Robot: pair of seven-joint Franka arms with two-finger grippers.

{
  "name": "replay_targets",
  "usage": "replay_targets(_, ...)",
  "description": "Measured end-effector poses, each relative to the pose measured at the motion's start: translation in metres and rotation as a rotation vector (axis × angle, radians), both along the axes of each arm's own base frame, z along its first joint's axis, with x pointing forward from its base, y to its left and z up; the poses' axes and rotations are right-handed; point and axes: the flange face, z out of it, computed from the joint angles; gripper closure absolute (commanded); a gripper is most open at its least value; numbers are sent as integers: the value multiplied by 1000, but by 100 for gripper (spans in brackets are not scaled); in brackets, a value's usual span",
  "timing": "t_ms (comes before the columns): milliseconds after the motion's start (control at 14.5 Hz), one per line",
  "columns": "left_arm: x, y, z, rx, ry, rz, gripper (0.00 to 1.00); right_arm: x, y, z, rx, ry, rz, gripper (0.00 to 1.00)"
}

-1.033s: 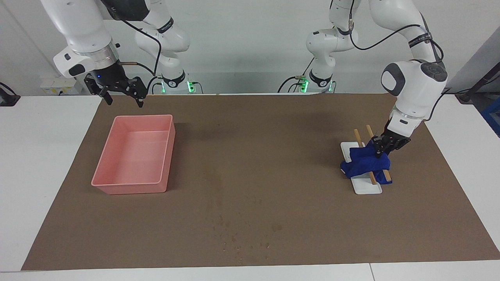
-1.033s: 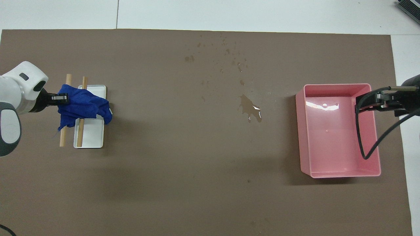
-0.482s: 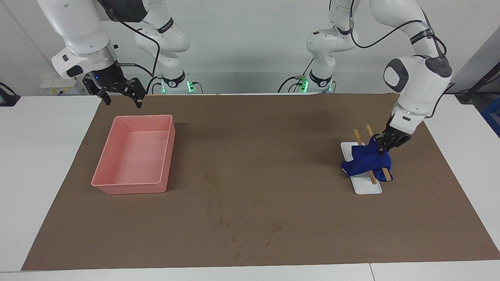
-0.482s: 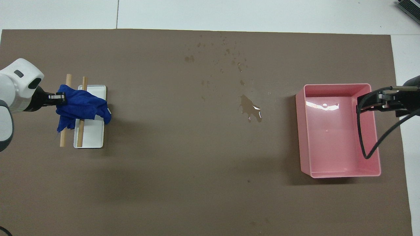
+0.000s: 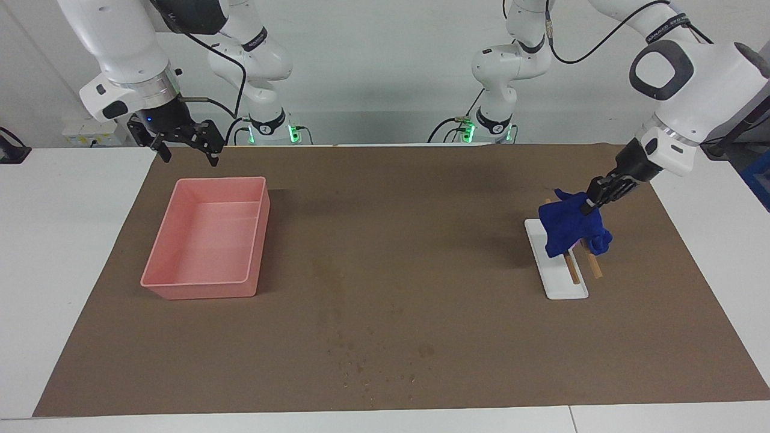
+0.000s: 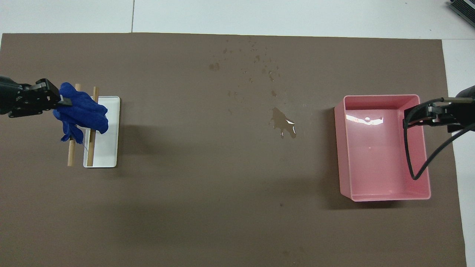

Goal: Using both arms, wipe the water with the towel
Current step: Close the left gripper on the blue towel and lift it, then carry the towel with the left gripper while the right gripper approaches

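Towel (image 5: 568, 227) had come up off the two wooden rods (image 5: 571, 269) & white tray (image 5: 562, 287) at the left arm's end of the counter (image 5: 385, 361), where a sec ago it lay draped; it hung bunched above them. Left claw (image 5: 585, 208) was pinching its top corner. So pickup looked done; carrying to the water (image 6: 284, 124) mid-mat came next. Right claw (image 5: 186, 153) waited, spread wide, over the pink bin (image 5: 207, 240) rim.
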Motion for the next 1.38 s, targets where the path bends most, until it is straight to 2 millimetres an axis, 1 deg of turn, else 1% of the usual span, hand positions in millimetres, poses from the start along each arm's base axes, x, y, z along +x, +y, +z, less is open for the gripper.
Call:
replay_targets(138,-7,-21,29,-120,75,162,100,0,0,0,0,0,0,0)
replay_targets(207,-12,-35,41,-171,118,238,100,0,0,0,0,0,0,0)
replay_targets(344,-21,-70,55,-251,227,377,100,0,0,0,0,-1,0,0)
replay_targets(551,-28,-128,64,-361,446,595,100,-1,3,1,28,-2,-14,0)
replay_targets(895,-35,-220,73,-475,624,920,100,1,22,5,135,-21,-158,0)
replay_targets(1033,-41,-250,75,-509,670,991,100,2,42,6,176,-22,-249,0)
replay_targets(1170,-49,-275,77,-537,691,1027,100,2,69,9,209,-31,-374,0)
replay_targets(1308,-56,-294,76,-550,704,1039,100,3,99,10,278,-13,-528,0)
replay_targets(1377,-59,-301,75,-549,709,1038,100,4,109,11,319,4,-622,0)
